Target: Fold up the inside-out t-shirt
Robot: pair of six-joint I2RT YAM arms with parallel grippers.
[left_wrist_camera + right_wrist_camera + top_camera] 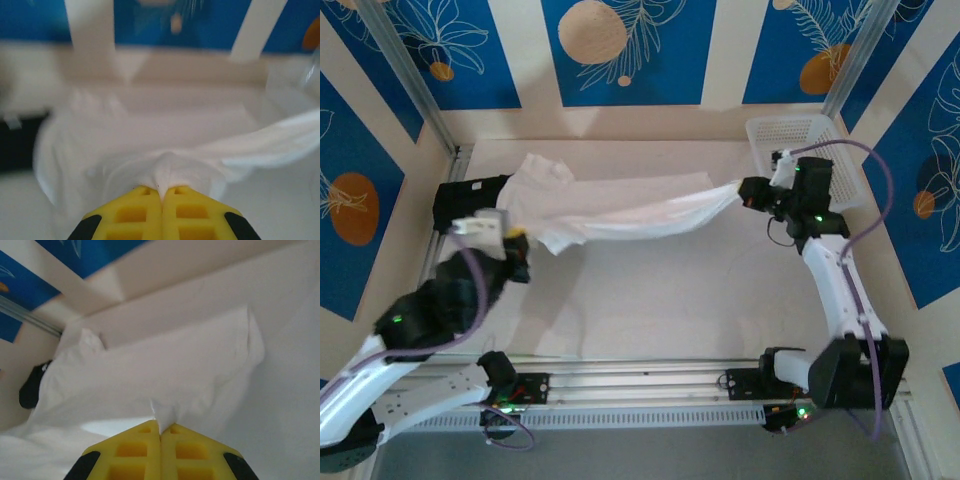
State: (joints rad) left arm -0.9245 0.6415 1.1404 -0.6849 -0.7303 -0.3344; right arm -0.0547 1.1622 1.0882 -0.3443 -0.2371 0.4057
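Spanning pale table (650, 310), white t-shirt (620, 210) (blue leaf-print walls (670, 60))

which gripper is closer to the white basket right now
Right. The right gripper sits just in front of the white basket, at its left corner; the left gripper is far across the table, on the left side.

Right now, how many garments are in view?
2: the white t-shirt, stretched across the middle; a black garment at the far left, partly under it. Others may hide beneath.
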